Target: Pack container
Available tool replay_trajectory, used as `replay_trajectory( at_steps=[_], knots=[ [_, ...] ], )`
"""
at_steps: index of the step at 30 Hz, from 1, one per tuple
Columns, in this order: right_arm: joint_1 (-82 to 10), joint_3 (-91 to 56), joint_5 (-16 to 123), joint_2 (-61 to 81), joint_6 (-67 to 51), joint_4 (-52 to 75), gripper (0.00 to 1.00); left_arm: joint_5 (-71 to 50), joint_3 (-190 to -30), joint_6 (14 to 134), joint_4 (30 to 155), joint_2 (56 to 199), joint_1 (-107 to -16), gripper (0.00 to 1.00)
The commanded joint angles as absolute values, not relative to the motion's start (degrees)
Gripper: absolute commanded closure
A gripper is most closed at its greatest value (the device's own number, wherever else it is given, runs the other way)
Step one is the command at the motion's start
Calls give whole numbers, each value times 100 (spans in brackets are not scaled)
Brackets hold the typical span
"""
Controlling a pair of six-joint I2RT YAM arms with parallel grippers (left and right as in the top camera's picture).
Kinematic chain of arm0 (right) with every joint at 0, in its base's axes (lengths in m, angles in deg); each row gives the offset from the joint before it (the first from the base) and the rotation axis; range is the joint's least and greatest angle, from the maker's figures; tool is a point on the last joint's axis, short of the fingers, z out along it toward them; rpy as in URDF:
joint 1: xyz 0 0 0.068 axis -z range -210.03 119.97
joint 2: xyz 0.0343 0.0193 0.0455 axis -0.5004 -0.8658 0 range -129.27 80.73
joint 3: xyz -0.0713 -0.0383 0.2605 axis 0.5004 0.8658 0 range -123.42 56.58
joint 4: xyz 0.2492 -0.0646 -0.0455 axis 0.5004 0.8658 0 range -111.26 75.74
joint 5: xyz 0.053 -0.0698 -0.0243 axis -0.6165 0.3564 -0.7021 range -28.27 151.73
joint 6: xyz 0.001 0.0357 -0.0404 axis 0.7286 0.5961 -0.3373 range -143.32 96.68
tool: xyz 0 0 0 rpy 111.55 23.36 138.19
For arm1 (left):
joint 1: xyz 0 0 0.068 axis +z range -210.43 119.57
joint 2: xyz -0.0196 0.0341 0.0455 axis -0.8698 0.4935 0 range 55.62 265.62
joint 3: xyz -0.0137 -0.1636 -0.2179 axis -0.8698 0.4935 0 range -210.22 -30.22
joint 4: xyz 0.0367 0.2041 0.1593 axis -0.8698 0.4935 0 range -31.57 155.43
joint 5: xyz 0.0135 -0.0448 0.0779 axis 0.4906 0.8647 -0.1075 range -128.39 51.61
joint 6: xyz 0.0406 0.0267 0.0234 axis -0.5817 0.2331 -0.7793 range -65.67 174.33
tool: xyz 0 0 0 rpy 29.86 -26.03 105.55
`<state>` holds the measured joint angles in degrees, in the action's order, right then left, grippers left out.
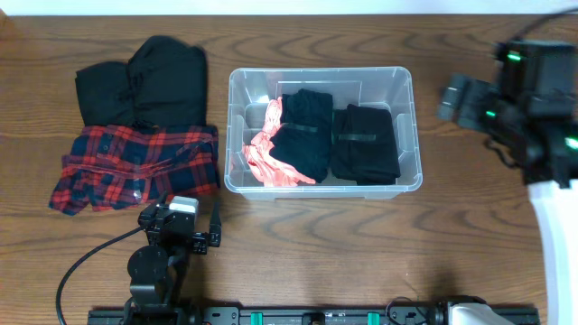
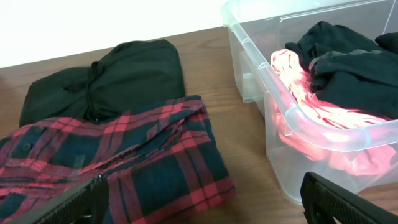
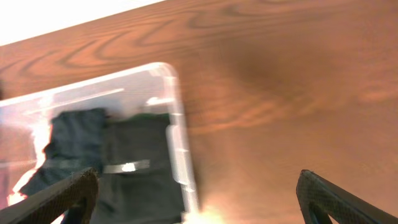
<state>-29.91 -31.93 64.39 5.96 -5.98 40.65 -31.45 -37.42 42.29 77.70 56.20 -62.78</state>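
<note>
hovering grippers, both spread and empty

the left gripper [image 2: 203, 183] hangs with its fingers far apart, holding nothing, over the edge of a red plaid shirt [image 2: 124, 155] just left of the container [image 2: 249, 53]. the right gripper [image 3: 198, 177], likewise spread and empty, is above the bare worktop [image 3: 280, 74] to the container's right. inside the container lie a pink cloth [image 1: 266, 153] at its left end, a black folded garment [image 1: 304, 135] in the middle and a second black folded garment [image 1: 366, 144] at its right end. a black top [image 1: 144, 81] lies left of the container, touching the shirt's far edge.
</note>
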Motion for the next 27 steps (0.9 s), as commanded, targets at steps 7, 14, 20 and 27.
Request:
replay_trajectory(
  at_steps=[7,14,20,27],
  knots=[
    [-2475,-3235,6469,1211,-622,4559,1,-3131,-3622,4256,7800,5582,-6258,2],
    [-2475,-3235,6471,1213,-622,4570,1,-3131,-3622,4256,7800,5582,-6258,2],
    [-2475,-3235,6471,1211,-622,4570,1,-3131,-3622,4251,7800,5582,-6258,2],
    [-2475,-3235,6471,1211,-622,4570,1,-2736,-3620,4262,7807,5587,-6261,2]
  ],
)
